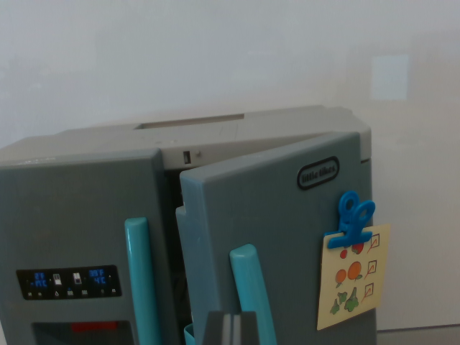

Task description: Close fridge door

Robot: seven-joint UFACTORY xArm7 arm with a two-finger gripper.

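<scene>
Gripper (230,328): only a dark grey blocky tip shows at the 6 o'clock edge of the wrist view; whether the jaws are open or shut cannot be told, and nothing is seen in their hold.
Right handle (252,291): a rounded teal plastic bar, upright, just beside the gripper tip at its 1 o'clock.
Right door (277,215): a flat slate-blue plastic panel, swung ajar, its free edge standing out from the fridge with a dark gap at 9 o'clock of it.
Logo (318,172): a small black oval badge at 1 o'clock on the open door.
Clip (353,219): bright blue plastic, pinning a note to the door at 3 o'clock.
Note (354,277): pale yellow card printed with fruit and vegetables and small tick boxes.
Left door (79,215): the same smooth plastic, lying flush, with its own teal handle (142,280).
Display (68,282): a black strip with blue digits at 8 o'clock.
Fridge top (215,133): grey, matt, with a shallow rectangular recess.
Wall (230,57): plain white, behind everything.
</scene>
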